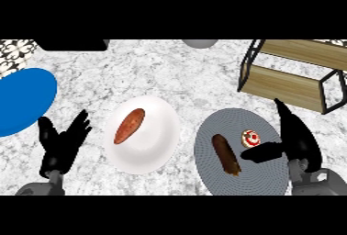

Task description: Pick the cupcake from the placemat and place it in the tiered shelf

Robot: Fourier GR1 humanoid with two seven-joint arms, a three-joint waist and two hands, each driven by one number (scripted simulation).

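Two hands show: the right hand (298, 137) hangs over the right edge of the grey placemat (210, 176), fingers straight toward the shelf (291, 87) and thumb out toward the cupcake (251, 138), gripping nothing. The cupcake sits on the placemat just left of that hand, with a brown roll (226, 154) further left on the same mat. Left of the placemat lie a white plate (152, 156) bearing a sausage (129, 126), then the left hand (59, 142), open and resting with fingers up.
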